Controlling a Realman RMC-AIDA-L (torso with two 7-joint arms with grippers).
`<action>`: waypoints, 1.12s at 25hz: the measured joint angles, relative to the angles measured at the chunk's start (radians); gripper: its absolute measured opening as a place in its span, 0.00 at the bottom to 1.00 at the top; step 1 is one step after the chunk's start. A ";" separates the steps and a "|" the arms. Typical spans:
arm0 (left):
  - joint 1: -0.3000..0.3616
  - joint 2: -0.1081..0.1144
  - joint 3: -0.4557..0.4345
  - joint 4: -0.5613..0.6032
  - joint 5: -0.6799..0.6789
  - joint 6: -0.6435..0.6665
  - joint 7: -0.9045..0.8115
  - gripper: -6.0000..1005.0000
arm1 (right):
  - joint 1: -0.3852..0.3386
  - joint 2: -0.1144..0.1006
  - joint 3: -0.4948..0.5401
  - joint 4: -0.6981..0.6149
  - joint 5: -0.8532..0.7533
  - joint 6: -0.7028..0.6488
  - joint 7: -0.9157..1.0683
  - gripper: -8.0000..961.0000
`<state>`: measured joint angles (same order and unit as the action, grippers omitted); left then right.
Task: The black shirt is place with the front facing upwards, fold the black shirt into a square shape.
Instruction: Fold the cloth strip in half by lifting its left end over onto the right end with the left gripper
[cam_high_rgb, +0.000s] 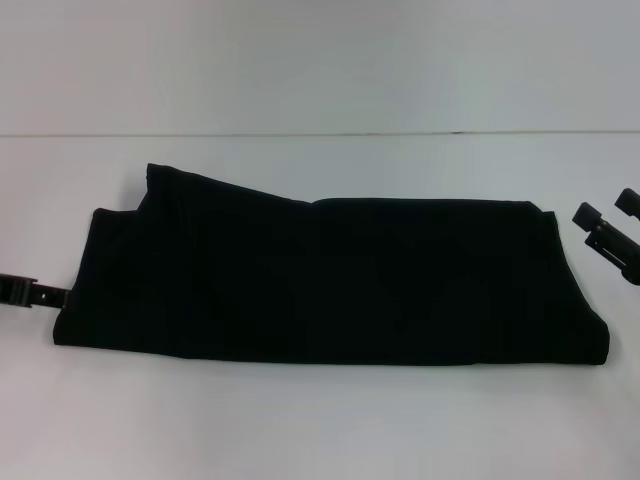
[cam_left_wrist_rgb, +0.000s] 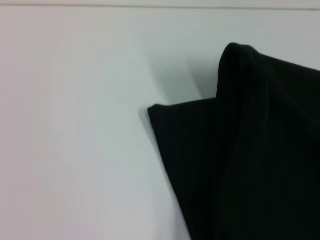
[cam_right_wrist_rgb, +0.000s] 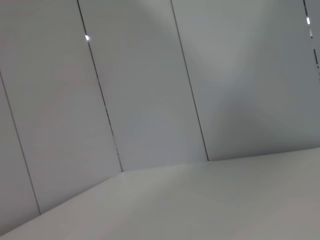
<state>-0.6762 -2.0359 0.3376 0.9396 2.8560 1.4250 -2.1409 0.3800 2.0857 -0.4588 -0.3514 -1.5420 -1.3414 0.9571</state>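
Across the middle of the white table (cam_high_rgb: 320, 420) lies the black shirt (cam_high_rgb: 330, 285), folded into a long band that runs from the robot's left side to its right; its near edge is fairly straight, its right end is squared off with a rounded near corner, and its left end is uneven, with a second layer of cloth rising to a point at the far left; faint creases run lengthwise through the cloth; no lettering or label shows on the upper face, which reads as plain black; from the left wrist view the shirt's left end (cam_left_wrist_rgb: 250, 170) shows as 2 overlapping layers, a lower corner flat on the table and an upper fold standing slightly proud behind it.

At the left end, the left gripper (cam_high_rgb: 35, 293) sits low at table level, just beside or touching the shirt's edge; most of it is cut off by the picture's border, and whether its jaws are released or clenched I cannot tell; the right gripper (cam_high_rgb: 606, 214) hovers just off the shirt's far right corner, apart from the cloth, its 2 fingers spread and holding nothing; the right wrist view shows only the tabletop and a panelled wall (cam_right_wrist_rgb: 150, 90), no shirt.
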 joint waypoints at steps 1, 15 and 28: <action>0.002 0.001 0.000 0.003 0.000 0.007 0.000 0.72 | 0.002 -0.001 0.000 -0.002 -0.001 0.000 0.006 0.80; 0.031 0.002 0.005 0.018 0.000 0.043 0.004 0.70 | 0.017 0.001 -0.039 -0.001 -0.004 0.033 0.029 0.80; 0.008 0.001 0.065 -0.063 0.000 -0.015 -0.030 0.69 | 0.027 0.001 -0.070 0.004 -0.004 0.065 0.018 0.80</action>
<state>-0.6684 -2.0350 0.4026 0.8763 2.8562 1.4097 -2.1712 0.4065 2.0868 -0.5288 -0.3474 -1.5464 -1.2760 0.9754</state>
